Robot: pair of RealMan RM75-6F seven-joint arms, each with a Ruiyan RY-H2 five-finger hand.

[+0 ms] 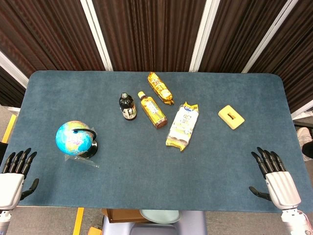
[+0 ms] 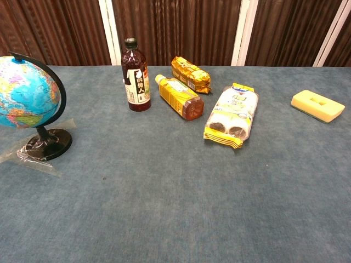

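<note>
Your left robot hand (image 1: 14, 171) hovers empty, fingers spread, at the lower left, nearest the globe (image 1: 73, 138); your right robot hand (image 1: 275, 177) is likewise spread at the lower right. Reach carelessly and the globe could tip, since loose plastic wrap (image 2: 30, 156) lies under its stand. Blue felt covers the table (image 1: 146, 181); dark slatted panels stand behind.

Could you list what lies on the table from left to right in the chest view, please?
Globe → upright dark bottle → yellow bottle lying on its side → white and yellow packet → yellow block. The orange snack packet behind overlaps the yellow bottle's span, so I leave it out.
</note>
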